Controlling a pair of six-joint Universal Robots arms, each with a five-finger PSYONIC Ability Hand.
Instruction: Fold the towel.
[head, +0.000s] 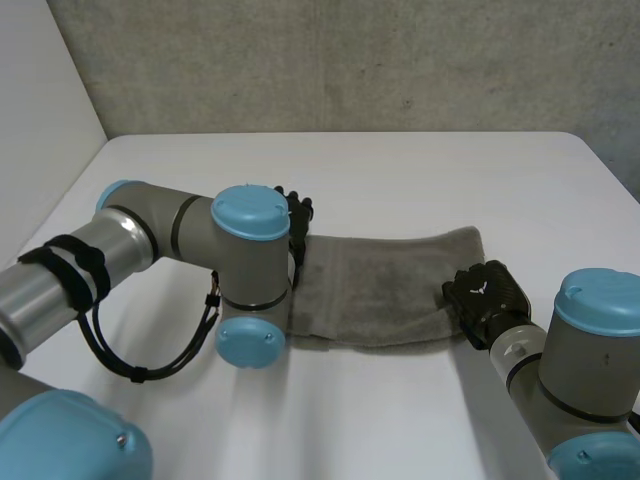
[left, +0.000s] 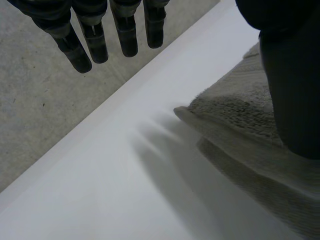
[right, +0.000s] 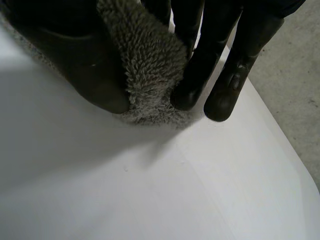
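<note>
long grey terry towel lies on the white table. right hand pinches its right end; left hand hovers straight-fingered, empty (at the left end). likely next: left grips, then fold over.

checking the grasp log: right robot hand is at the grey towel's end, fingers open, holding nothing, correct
Not open. The right robot hand is at the grey towel's end, but its thumb and fingers pinch the cloth, as the right wrist view shows.

Head view down from behind, wrist views close over table, all sharing towel
</note>
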